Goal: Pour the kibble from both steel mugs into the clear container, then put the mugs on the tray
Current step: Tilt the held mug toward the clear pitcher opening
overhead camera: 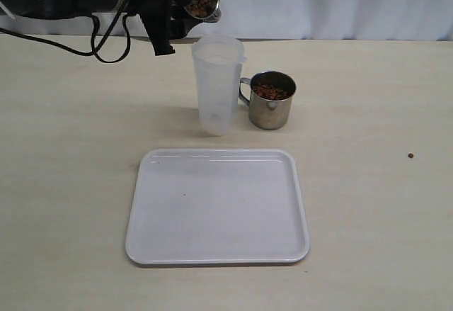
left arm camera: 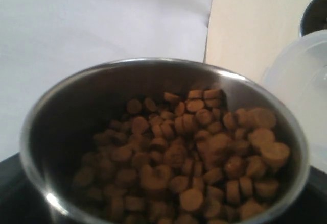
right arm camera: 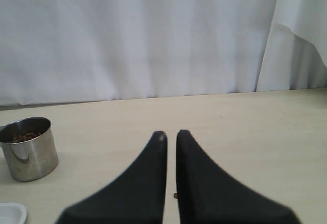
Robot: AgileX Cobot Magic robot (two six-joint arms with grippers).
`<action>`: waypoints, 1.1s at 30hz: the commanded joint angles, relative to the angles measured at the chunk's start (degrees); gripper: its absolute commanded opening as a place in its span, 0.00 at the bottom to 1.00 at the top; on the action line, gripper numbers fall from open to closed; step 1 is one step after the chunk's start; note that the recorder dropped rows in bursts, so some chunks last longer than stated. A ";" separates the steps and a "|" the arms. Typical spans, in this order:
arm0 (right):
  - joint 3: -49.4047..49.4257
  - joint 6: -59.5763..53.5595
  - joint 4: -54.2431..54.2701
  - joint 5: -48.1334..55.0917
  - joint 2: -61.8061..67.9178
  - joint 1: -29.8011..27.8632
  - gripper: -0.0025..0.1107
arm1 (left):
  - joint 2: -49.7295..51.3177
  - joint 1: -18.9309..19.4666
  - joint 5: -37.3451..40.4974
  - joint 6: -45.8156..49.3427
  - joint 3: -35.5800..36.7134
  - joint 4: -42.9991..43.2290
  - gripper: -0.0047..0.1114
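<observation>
My left gripper (overhead camera: 185, 8) is shut on a steel mug (overhead camera: 205, 1), held tilted just above the rim of the clear container (overhead camera: 216, 84). Its fingers are in sight at the mug's left. In the left wrist view that mug (left arm camera: 102, 89) fills the frame, and its kibble (left arm camera: 194, 152) is heaped toward the lower lip beside the container's rim (left arm camera: 301, 76). The second steel mug (overhead camera: 272, 100) stands upright right of the container, full of kibble (overhead camera: 272, 90). The white tray (overhead camera: 217, 251) lies in front. My right gripper (right arm camera: 171, 134) is shut on nothing, hovering over the table right of that mug (right arm camera: 29, 147).
One stray pellet (overhead camera: 410, 156) lies on the table at the far right, showing under my right fingers (right arm camera: 176, 195). Black cables (overhead camera: 106, 42) trail from the left arm across the back left. A white curtain (right arm camera: 153, 40) closes off the back edge. The tray's corner (right arm camera: 11, 213) shows.
</observation>
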 commanded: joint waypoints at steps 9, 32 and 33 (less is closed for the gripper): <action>0.26 -0.20 0.18 -0.25 -0.16 0.10 0.07 | -0.44 -2.48 6.03 3.30 -0.82 0.58 0.04; 0.26 -0.20 0.18 -0.25 -0.16 0.10 0.07 | -0.44 -2.78 7.58 6.75 -0.82 0.73 0.04; 0.26 -0.20 0.18 -0.25 -0.16 0.10 0.07 | -0.44 -2.78 7.58 6.80 -0.82 0.73 0.04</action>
